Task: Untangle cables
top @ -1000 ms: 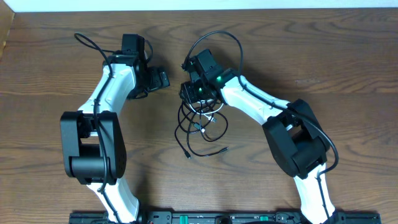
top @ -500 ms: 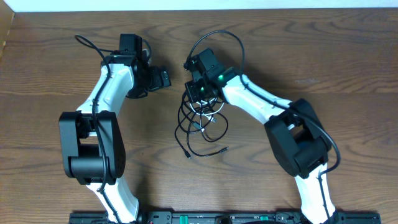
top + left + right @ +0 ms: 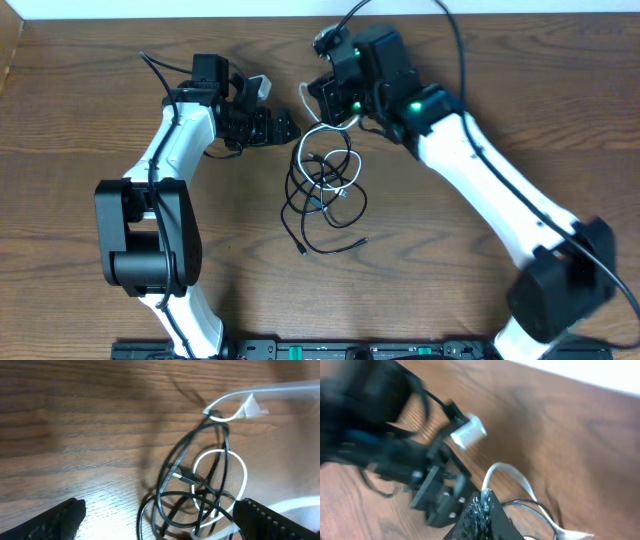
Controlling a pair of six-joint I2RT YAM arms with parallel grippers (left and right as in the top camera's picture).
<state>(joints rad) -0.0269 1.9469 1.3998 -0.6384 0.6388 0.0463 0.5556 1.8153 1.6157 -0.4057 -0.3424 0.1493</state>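
Above the far middle of the table (image 3: 80, 120), the right end effector (image 3: 482, 502) is clenched on a loop of the white cable (image 3: 245, 474) and holds it raised. The rest of that cable loops through the black cable (image 3: 318, 188), which lies coiled on the wood between the arms. The left end effector (image 3: 162, 512) hangs released, jaws wide, just over the coils. It should probably pin a black strand first, then let the white one be drawn out slowly so no knot cinches.
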